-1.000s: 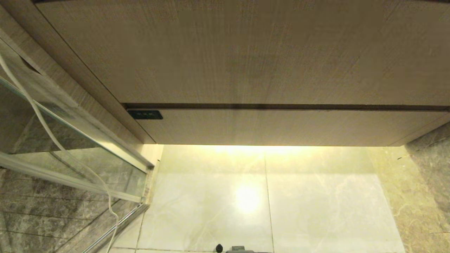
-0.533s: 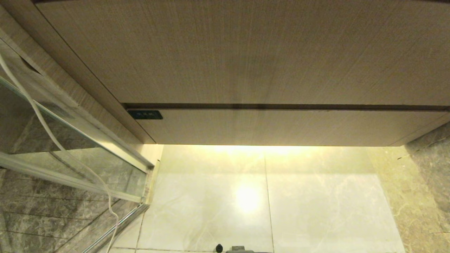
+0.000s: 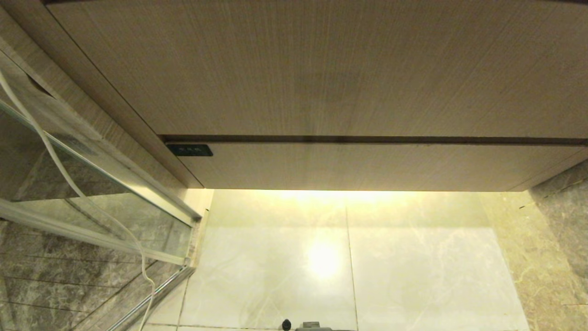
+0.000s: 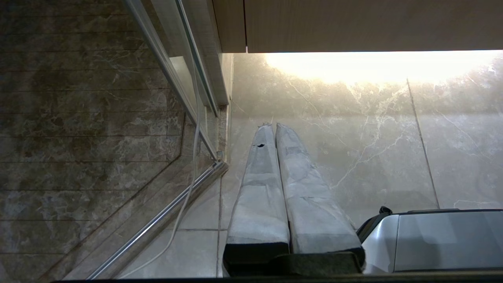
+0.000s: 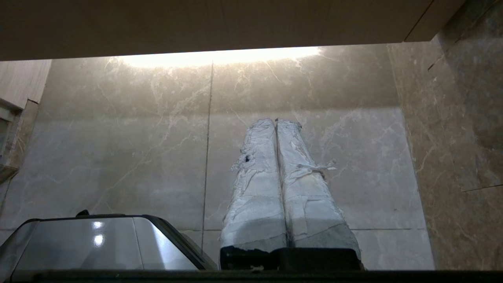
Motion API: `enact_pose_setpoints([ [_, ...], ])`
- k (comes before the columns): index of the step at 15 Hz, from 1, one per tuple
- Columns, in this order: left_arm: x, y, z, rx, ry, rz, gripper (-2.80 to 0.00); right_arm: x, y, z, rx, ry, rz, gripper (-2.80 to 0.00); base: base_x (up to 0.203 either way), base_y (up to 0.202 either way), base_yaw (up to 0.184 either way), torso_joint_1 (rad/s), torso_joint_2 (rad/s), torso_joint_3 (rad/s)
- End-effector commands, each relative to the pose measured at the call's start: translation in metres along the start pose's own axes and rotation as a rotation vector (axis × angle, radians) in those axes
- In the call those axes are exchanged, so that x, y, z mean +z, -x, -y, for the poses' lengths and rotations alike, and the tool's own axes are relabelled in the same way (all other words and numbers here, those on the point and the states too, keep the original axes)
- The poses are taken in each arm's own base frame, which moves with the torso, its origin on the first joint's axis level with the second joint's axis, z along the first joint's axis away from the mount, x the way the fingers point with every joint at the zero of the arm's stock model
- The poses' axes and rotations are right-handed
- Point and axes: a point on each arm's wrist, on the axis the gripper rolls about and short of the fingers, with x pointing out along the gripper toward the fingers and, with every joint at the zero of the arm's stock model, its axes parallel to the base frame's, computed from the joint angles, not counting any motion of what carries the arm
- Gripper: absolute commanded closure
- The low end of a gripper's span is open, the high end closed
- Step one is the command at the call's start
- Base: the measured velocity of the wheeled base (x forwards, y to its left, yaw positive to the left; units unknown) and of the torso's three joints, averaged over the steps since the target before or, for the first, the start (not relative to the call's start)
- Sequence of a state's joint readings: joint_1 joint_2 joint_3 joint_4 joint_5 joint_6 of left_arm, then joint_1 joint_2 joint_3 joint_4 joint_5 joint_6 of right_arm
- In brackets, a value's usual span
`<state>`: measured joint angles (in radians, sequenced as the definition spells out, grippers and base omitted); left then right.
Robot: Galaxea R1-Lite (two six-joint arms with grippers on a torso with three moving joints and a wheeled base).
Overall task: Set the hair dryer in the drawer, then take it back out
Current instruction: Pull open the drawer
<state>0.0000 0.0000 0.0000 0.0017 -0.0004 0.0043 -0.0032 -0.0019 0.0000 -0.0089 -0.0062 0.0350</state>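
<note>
Both arms parked low, drawer shut, no hair dryer in sight.

I see the left end effector (image 4: 275, 127) and right end effector (image 5: 276, 122) pressed together, empty, above the marble floor (image 3: 413, 266). The handleless drawer (image 3: 367, 165) gives me little purchase; fingers may slip. A white cable (image 3: 69, 184) trails by the glass door (image 3: 92, 202).

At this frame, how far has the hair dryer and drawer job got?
Done: nothing shows as done. The wood-grain fronts are flush and closed, and no hair dryer is in any view. In hand: nothing. The left gripper and right gripper are both shut and empty, hanging over the floor tiles. Left: whether the whole job or none of it remains cannot be told here.
</note>
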Motion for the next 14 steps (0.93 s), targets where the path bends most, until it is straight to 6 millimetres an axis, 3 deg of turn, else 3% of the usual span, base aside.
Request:
enact_pose_setpoints([
  [1, 0.0, 0.0, 0.0, 0.0, 0.0, -0.001, 0.0, 0.0, 0.0, 0.0, 0.0, 0.0, 0.001, 0.0, 0.0, 0.0, 0.0, 0.0, 0.0, 0.0],
  [9, 0.0, 0.0, 0.0, 0.0, 0.0, 0.0, 0.0, 0.003, 0.001, 0.0, 0.004, 0.012, 0.011, 0.0, 0.0, 0.0, 0.0, 0.0, 0.0, 0.0],
  [12, 0.0, 0.0, 0.0, 0.0, 0.0, -0.001, 0.0, 0.043, 0.012, -0.002, 0.008, 0.009, 0.04, 0.0, 0.0, 0.0, 0.0, 0.0, 0.0, 0.0],
  [14, 0.0, 0.0, 0.0, 0.0, 0.0, 0.0, 0.0, 0.078, 0.01, -0.003, 0.006, 0.005, -0.077, 0.0, 0.0, 0.0, 0.0, 0.0, 0.0, 0.0],
])
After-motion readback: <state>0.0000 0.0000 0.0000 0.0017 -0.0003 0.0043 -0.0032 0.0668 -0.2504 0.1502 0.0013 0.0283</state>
